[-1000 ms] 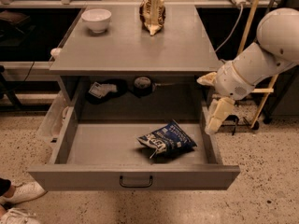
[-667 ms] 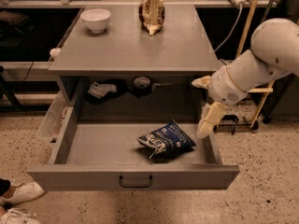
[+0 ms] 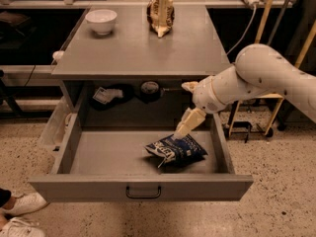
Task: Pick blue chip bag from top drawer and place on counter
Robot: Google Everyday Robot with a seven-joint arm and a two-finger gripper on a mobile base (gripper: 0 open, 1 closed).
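Note:
The blue chip bag [image 3: 175,150] lies crumpled on the floor of the open top drawer [image 3: 113,158], right of its middle. The drawer is pulled fully out, with its dark bar handle [image 3: 143,192] on the front panel. My gripper [image 3: 185,127] hangs from the white arm on the right and reaches down into the drawer. Its nearer cream fingertip sits just above the bag's back edge. The grey counter [image 3: 143,46] is above the drawer.
A white bowl [image 3: 101,21] stands at the counter's back left and a brown-and-cream bag [image 3: 161,14] stands upright at its back middle. Small items [image 3: 109,94] lie on the shelf behind the drawer. A person's white shoes [image 3: 17,214] are at the bottom left.
My arm has swung left and down from beside the drawer's right wall into the drawer. The gripper now hangs over the blue chip bag. The bag has not moved.

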